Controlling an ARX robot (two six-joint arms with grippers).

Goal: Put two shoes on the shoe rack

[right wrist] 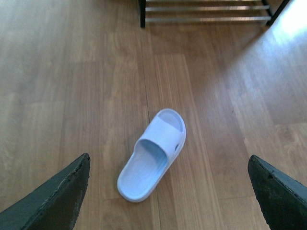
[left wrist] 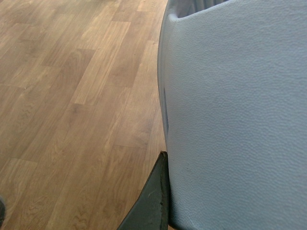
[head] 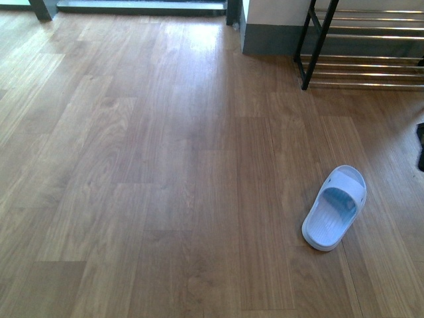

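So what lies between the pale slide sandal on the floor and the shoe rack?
Nothing: only bare wooden floor separates the slide sandal from the shoe rack, shown in both front and right wrist views.

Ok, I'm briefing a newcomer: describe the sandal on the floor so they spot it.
Find the black shoe rack with chrome rods at the far right of the wooden floor. Nearer the robot, apart from it, lies a pale blue-white slide sandal, toe towards the rack. It is the only shoe on the boards there.
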